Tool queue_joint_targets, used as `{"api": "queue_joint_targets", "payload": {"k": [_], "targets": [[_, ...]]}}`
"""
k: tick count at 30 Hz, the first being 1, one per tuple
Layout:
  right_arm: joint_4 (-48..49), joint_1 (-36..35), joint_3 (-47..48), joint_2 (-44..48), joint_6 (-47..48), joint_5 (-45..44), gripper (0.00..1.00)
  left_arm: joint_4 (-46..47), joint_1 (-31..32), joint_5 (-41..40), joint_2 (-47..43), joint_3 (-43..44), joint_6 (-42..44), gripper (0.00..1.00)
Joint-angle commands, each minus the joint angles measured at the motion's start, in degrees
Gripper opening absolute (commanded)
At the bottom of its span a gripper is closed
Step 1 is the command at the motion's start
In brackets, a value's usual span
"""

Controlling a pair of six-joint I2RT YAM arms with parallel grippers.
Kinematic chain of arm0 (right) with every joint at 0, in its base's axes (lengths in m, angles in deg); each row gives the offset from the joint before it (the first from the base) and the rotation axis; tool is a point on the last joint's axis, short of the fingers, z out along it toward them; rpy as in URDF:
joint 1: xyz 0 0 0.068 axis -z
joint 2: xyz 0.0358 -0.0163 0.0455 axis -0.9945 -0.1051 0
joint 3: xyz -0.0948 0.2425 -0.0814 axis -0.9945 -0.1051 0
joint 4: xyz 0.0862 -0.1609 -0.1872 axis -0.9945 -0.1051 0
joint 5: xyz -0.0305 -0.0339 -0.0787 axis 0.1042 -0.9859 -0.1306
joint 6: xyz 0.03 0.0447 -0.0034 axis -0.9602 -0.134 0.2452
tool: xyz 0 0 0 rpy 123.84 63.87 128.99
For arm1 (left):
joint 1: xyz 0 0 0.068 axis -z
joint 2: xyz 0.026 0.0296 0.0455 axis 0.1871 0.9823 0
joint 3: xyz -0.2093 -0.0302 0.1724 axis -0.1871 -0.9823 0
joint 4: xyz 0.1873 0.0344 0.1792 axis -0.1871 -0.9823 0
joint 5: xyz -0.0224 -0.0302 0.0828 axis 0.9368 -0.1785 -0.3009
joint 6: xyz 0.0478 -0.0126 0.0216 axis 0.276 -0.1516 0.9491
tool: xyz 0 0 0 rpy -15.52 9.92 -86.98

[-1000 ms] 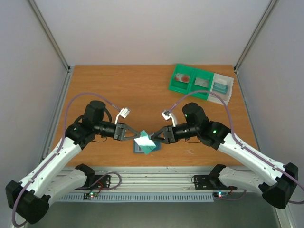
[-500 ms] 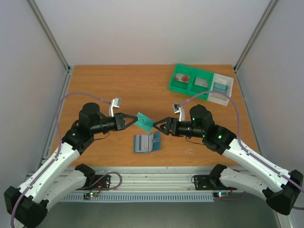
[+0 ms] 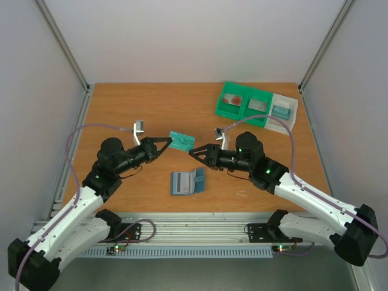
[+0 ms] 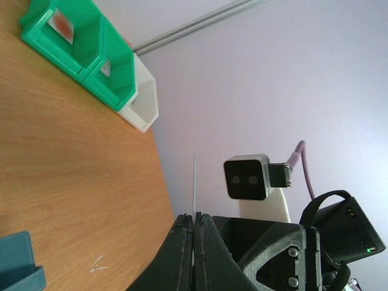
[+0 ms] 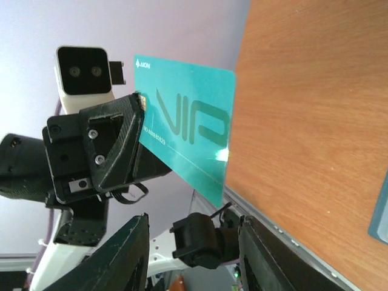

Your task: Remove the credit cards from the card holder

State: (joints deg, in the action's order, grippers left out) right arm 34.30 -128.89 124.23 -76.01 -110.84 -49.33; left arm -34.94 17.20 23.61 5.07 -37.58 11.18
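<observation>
1. Left gripper [image 3: 165,143] is clamped on one edge of a teal plastic VIP card [image 3: 181,140], held up in the air. The right gripper [image 3: 194,151] sits just at 4 o'clock of the card, fingers spread, nothing in them.
2. The slate blue-grey bifold card holder [image 3: 185,182] lies open on the table at 6 o'clock, apart from both grippers.
3. My guess is this is a handover or carry-off step. The next move needs a clean pinch on the card's free edge, then a trip to the green two-compartment plastic tray [image 3: 239,115] at 1 o'clock, where a red-pink credit card [image 3: 232,99] sits.
4. Can't tell if the holder has more cards in it.
5. Orange-brown wooden tabletop [image 3: 139,109], plain pale walls.
</observation>
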Motion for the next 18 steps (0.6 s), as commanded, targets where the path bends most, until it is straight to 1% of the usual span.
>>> {"api": "queue_joint_targets", "payload": {"k": [1,4,11,18], "targets": [[7.24,0.19,-0.73,-1.36,-3.31,-0.86,0.41,9.92,0.14,-2.96,-1.56,-2.71,-4.29,0.0],[9.26,0.21,-0.93,-1.92,-3.95,-1.48,0.36,13.2,0.14,-2.46,-1.46,-3.68,-7.95,0.0],[12.67,0.19,-1.27,-2.41,-5.51,-3.06,0.19,12.83,0.14,-3.14,-2.64,-4.14,-8.04,0.0],[14.94,0.21,-2.18,-2.8,-6.15,-3.36,0.11,13.64,0.12,-2.39,-2.06,-4.09,-8.15,0.0]]}}
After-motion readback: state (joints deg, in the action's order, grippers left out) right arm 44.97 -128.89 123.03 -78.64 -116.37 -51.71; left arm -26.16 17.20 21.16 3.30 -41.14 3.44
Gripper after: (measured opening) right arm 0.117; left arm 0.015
